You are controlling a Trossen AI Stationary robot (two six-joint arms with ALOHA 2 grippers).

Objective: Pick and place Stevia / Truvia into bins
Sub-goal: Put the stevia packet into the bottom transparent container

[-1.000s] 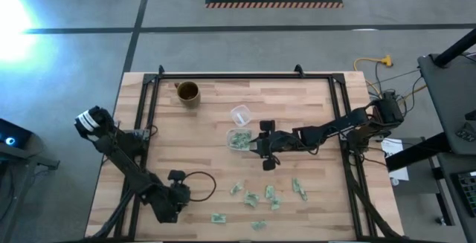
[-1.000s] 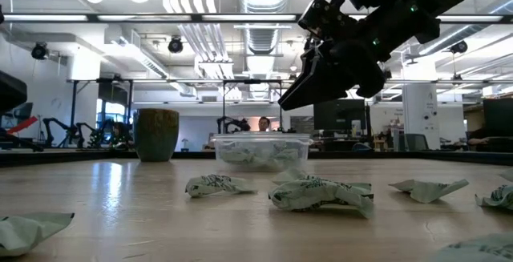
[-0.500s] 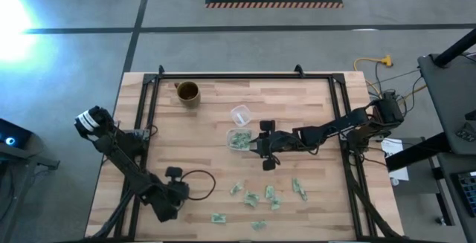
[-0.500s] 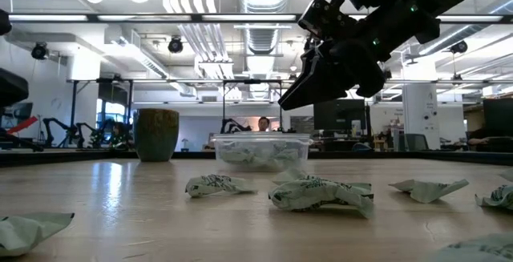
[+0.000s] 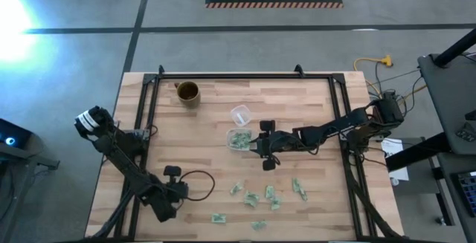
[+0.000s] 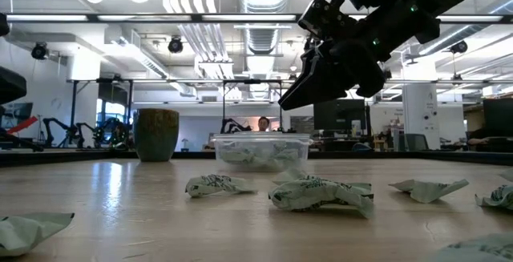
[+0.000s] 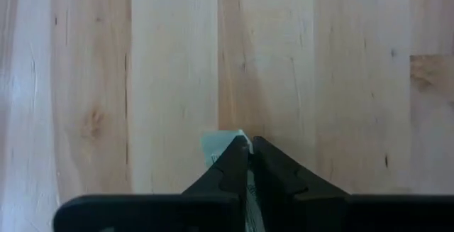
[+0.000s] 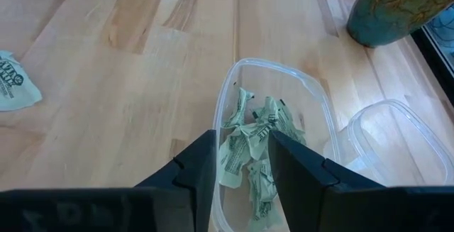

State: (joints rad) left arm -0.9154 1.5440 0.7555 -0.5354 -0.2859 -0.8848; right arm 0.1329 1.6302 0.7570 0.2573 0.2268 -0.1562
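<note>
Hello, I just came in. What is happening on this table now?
Two robot arms are sorting green-and-white sweetener packets into a clear container on a wooden table. The left end effector, near the table's front left, is shut on one packet. The right end effector hangs open above the container, which already holds several packets. More loose packets lie at the front. A mug and a small clear cup stand untouched.

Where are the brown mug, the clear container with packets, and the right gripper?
brown mug (image 5: 187,92), high view, its rim.
clear container (image 8: 316,97), right wrist view, far rim.
right gripper (image 8: 241,162), right wrist view, between fingertips.
</note>
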